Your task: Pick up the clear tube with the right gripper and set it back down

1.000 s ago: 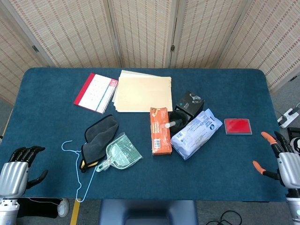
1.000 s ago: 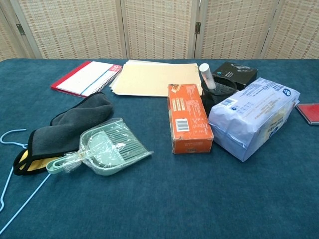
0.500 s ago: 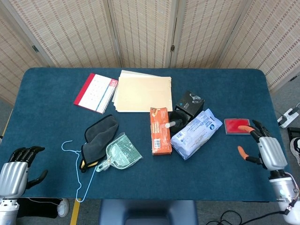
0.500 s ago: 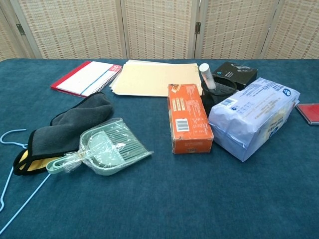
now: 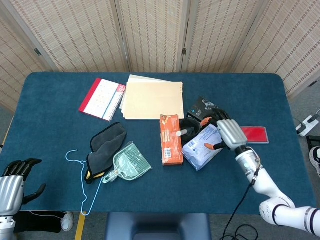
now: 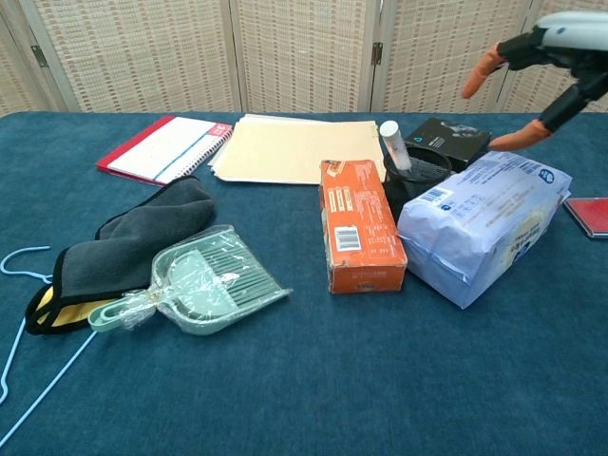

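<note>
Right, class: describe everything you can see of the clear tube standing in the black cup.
The clear tube is a slim, pale cylinder with a white cap at its top, plastic by its look. It stands tilted in the black mesh cup, its upper end leaning toward the orange box; its lower part is hidden inside the cup. Only the cup touches it. The right hand hangs above and to its right, fingers apart, not touching it.

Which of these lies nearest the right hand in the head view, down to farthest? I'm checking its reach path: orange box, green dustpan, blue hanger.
From the right hand:
1. Orange box, just left of the mesh cup, nearest.
2. Green dustpan, further left, toward the front.
3. Blue hanger, at the front-left edge, farthest.
</note>
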